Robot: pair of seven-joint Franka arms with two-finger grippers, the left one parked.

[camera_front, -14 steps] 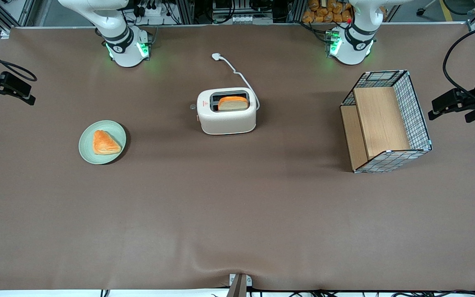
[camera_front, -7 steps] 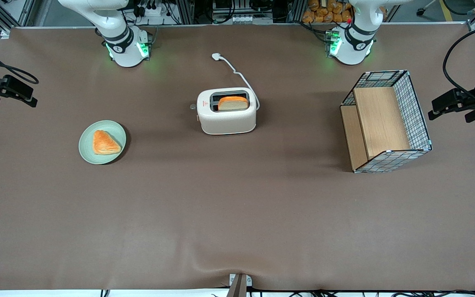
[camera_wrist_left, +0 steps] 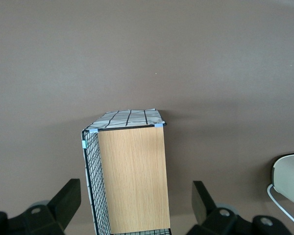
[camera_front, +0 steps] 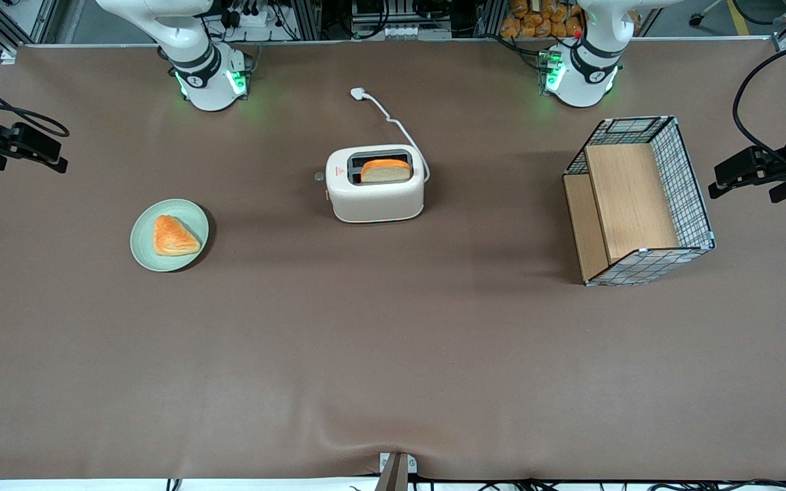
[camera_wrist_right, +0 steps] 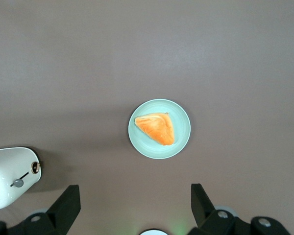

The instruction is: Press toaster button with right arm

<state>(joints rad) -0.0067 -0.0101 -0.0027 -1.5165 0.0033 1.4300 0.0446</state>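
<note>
Since a second ago my hand has crept a little toward the toaster; it was at the very edge of the front view, now more of the dark fingers and the looped cable show. Nothing on the worktop has shifted: toaster, plate and rack sit where they were.

My right arm rises from its green-lit base and leaves the front view overhead; the hand comes back in at the working arm's end of the worktop, held high, well apart from the toaster. In the right wrist view my fingers stand wide apart with nothing between them, looking straight down on the plate.

The toaster stands upright near the middle of the worktop, its white cord running away from the front camera to a plug. One slice of bread stands in its slot. The toaster button sticks out of the narrow end that faces the working arm's end; in the right wrist view it seems to be the small grey knob on a dark slit, though only a corner of the toaster shows there.

The pale green plate holds one triangular orange pastry. It lies between my hand and the toaster, nearer the front camera than both.

The wire rack with wooden shelves lies toward the parked arm's end, with nothing in it.
</note>
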